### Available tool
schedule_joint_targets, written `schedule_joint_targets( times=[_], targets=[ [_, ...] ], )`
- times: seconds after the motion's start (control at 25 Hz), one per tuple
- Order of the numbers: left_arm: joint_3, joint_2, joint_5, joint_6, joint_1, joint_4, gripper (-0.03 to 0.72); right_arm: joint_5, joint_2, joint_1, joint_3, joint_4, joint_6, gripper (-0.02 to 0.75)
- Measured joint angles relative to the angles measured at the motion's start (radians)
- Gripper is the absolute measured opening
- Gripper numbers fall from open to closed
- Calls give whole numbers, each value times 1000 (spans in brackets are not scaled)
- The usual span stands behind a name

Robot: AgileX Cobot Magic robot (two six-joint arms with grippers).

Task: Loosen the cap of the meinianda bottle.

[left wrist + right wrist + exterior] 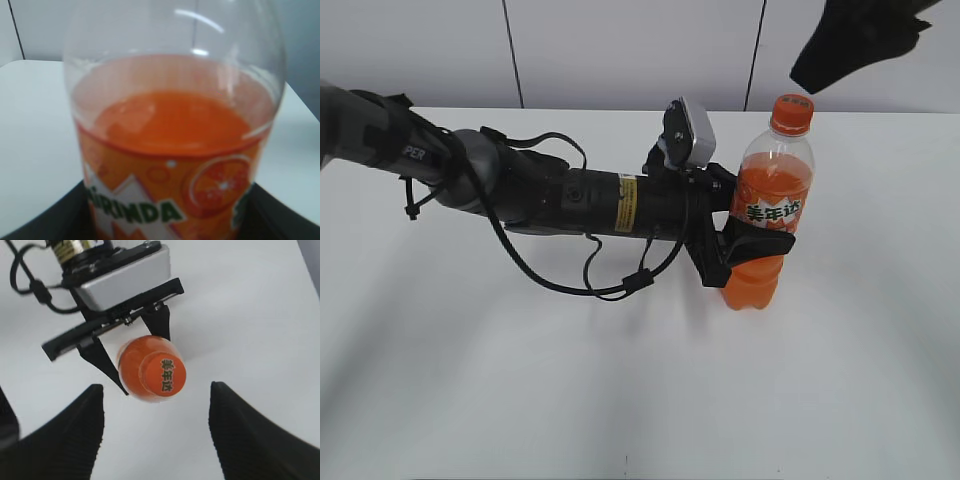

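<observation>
Left arm lies nearly level across the white table (620,400), reaching in from 9 o'clock; its black left hand (752,243) is pinched on the tall clear plastic meinianda bottle of orange soda (770,190), fingers clamped around the body just under the label. Right hand (156,427) hangs above the bottle at the 1 o'clock corner of the exterior view, only partly in frame there; in the right wrist view its two black ribbed fingers (67,430) are spread wide, one on each side of the bottle top and apart from it. Bottle stands upright on the table, right of centre about midway between the far and near edges. Soda fills it to the shoulder, clear air space above. Orange label carries green characters on white; the left wrist view shows an orange-slice picture and green lettering. Small round orange ribbed screw cap (165,374) sits on the neck, characters printed on its top.
</observation>
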Motion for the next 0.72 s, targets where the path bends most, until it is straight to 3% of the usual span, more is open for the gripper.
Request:
schedule_joint_targets(
  times=[0.32,0.44,0.72],
  targets=[
    [0,0,0,0,0,0,427,1,4,0,0,15,974,494],
    [0,0,0,0,0,0,427,1,22,0,0,12,1093,494],
    [0,0,0,0,0,0,427,1,84,0,0,-8,1127,494]
  ],
)
